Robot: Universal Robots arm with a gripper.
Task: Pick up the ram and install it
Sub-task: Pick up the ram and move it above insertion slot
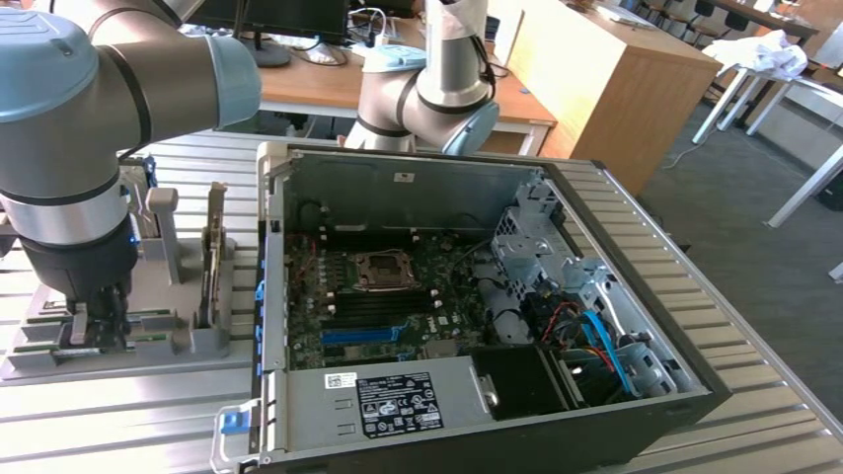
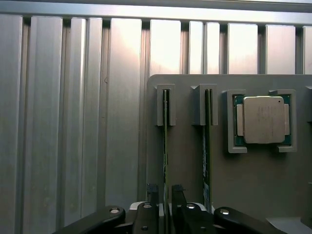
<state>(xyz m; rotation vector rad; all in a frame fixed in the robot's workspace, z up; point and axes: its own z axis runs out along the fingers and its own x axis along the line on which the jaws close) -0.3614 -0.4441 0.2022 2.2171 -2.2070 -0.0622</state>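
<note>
The ram (image 2: pixel 165 141) is a thin green stick standing on edge in a slot of the grey holder (image 2: pixel 187 156). My gripper (image 2: pixel 165 195) is at its near end, with one dark finger (image 2: pixel 153 197) close against each side, and looks shut on it. A look-alike second green stick (image 2: pixel 207 146) stands in the neighbouring slot. In the exterior view my gripper (image 1: pixel 99 331) reaches down into the holder (image 1: pixel 178 341) at the exterior view's left, beside the open computer case (image 1: pixel 283 296). The motherboard (image 1: pixel 395 296) lies exposed inside the case.
A processor chip (image 2: pixel 263 119) sits in a recess of the holder beyond the second stick. An upright card (image 1: pixel 215 247) stands on the holder near the case wall. A second robot arm (image 1: pixel 435 89) rises behind the case. Ribbed metal table (image 2: pixel 73 122) surrounds the holder.
</note>
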